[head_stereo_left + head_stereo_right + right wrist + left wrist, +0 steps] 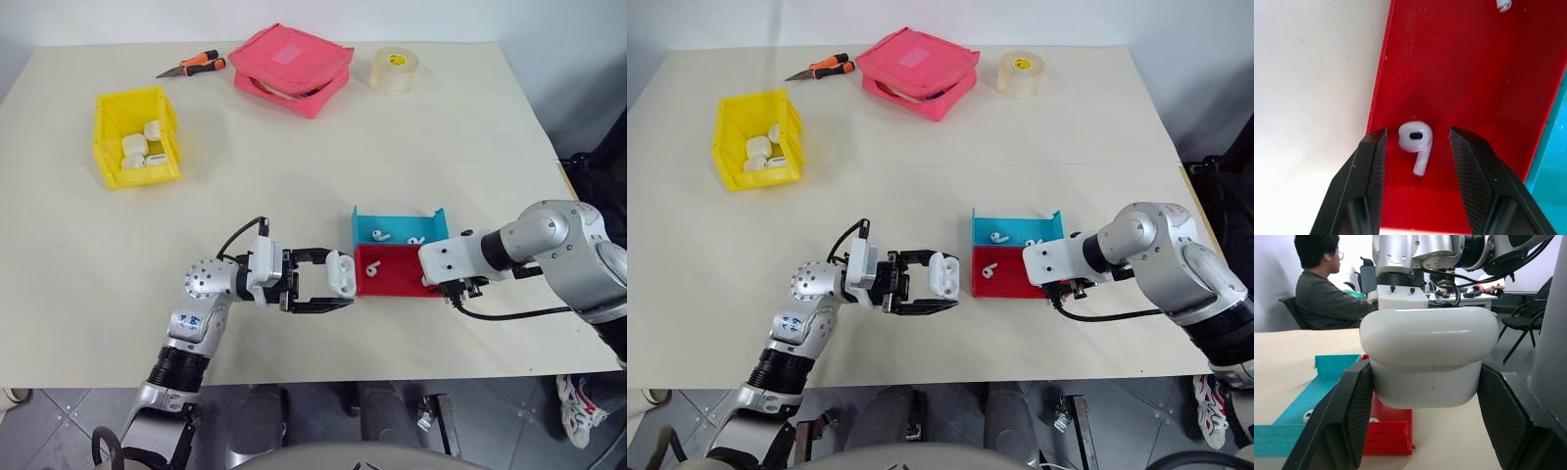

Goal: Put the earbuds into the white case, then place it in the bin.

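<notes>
Beside red tray [1459, 73] wall, right gripper [1418, 147] straddles earbud [1417, 142].

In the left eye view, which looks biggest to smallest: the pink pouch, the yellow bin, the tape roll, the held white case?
1. Pink pouch
2. Yellow bin, a bit smaller
3. Tape roll
4. White case, though it sits nearer the camera

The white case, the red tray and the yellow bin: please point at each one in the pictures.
White case [341, 273]: left eye view, on its side, between the left gripper's fingers.
Red tray [1459, 68]: right wrist view, on its bare floor.
Yellow bin [105, 147]: left eye view, on its left wall.
</notes>
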You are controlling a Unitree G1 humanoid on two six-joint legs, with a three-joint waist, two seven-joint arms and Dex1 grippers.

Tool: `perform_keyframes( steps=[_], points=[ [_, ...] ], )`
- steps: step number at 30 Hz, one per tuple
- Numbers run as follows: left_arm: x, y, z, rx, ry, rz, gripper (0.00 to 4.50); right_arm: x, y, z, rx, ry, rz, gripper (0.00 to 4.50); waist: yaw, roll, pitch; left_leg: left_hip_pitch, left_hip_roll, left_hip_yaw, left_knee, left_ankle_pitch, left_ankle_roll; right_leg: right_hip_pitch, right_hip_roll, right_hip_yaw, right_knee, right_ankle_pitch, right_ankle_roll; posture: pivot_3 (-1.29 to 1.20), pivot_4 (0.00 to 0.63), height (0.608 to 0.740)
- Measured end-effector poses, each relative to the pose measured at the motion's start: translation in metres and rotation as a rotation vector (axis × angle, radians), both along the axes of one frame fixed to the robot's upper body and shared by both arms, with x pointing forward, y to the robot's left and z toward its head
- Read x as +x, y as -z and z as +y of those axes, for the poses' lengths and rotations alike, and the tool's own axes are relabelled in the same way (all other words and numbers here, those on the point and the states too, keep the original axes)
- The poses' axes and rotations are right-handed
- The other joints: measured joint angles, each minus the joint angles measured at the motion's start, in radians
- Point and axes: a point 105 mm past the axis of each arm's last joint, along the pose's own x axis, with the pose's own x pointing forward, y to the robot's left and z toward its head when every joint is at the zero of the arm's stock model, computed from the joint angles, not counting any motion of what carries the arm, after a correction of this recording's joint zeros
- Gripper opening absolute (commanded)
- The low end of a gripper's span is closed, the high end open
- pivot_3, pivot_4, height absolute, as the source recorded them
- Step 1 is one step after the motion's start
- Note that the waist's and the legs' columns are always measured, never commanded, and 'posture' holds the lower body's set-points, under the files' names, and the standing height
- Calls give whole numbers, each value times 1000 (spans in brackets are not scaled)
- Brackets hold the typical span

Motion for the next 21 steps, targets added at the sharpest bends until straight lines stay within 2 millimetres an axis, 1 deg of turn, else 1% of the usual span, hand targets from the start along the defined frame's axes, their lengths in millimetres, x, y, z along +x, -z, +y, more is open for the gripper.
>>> perform_keyframes(
  steps=[14, 17, 20, 21],
  points=[
    [0, 0, -1, -1, -5, 2, 2793, 2, -1, 3, -14, -21, -6, 2073, 0, 0, 0, 0, 0, 0, 0, 0, 0, 0, 0, 0, 0, 0, 0, 0, 150, 740],
    [0, 0, -1, -1, -5, 2, 2793, 2, 0, 2, -16, -22, 0, 1503, 0, 0, 0, 0, 0, 0, 0, 0, 0, 0, 0, 0, 0, 0, 0, 0, 150, 740],
    [0, 0, -1, -1, -5, 2, 2793, 2, 0, 2, -21, -20, 3, 464, 0, 0, 0, 0, 0, 0, 0, 0, 0, 0, 0, 0, 0, 0, 0, 0, 150, 740],
    [0, 0, -1, -1, -5, 2, 2793, 2, 0, 2, -21, -20, 2, 439, 0, 0, 0, 0, 0, 0, 0, 0, 0, 0, 0, 0, 0, 0, 0, 0, 150, 740]
  ],
)
